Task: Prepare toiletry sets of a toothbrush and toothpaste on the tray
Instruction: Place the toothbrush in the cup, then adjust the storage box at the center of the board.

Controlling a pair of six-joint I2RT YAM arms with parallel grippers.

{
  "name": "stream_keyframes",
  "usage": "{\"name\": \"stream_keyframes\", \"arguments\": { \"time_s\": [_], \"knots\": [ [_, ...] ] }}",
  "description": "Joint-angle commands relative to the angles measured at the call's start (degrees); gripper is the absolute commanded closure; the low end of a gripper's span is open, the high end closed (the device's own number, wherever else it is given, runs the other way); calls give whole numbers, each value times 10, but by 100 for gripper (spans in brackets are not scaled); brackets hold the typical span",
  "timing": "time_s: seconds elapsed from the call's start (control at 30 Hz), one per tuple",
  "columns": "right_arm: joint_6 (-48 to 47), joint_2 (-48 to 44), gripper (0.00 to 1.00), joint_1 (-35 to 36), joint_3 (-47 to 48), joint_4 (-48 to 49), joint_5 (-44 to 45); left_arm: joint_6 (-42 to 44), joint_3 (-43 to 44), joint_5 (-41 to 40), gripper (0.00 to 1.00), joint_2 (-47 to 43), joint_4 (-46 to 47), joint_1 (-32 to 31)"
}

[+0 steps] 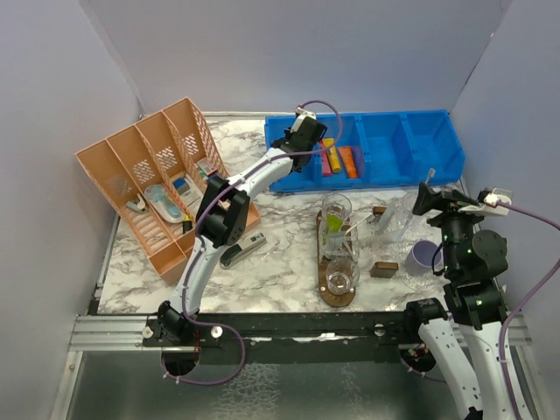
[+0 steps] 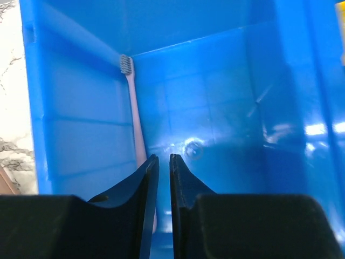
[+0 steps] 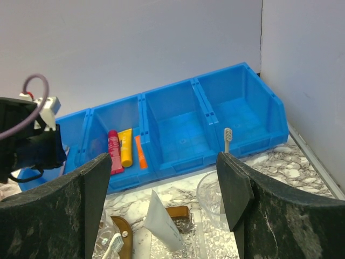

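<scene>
The marble table (image 1: 284, 271) was hemmed in by grey walls, with bare surface open between the orange basket (image 1: 149, 188) and the tray (image 1: 336, 300). The blue bin (image 1: 385, 144) was set along the far edge. On the tray, near the front edge, two clear tumblers (image 1: 336, 212) were stood, one with a lime tube (image 1: 335, 225). The right gripper (image 3: 164, 199) was held wide apart, empty. The left gripper (image 2: 164, 178) was crowded into the bin's leftmost compartment, its fingers nearly together. A pink toothbrush (image 2: 133, 108) was leaned in the corner there, and whether it was pinched could not be told.
</scene>
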Motion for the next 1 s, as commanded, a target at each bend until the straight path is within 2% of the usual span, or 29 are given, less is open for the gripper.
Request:
{"name": "stream_keyframes", "arguments": {
  "time_s": [0.0,0.2,0.43,0.97],
  "knots": [
    [1,-8,22,7,-7,-2,17,38,75,-108,86,60,-45,2],
    [2,-8,22,12,-7,-5,16,92,116,-181,100,107,-44,3],
    [2,-12,22,13,-9,-1,17,97,127,-165,100,131,-46,5],
    [3,-16,23,14,-12,3,19,123,135,-189,100,178,-45,15]
  ]
}}
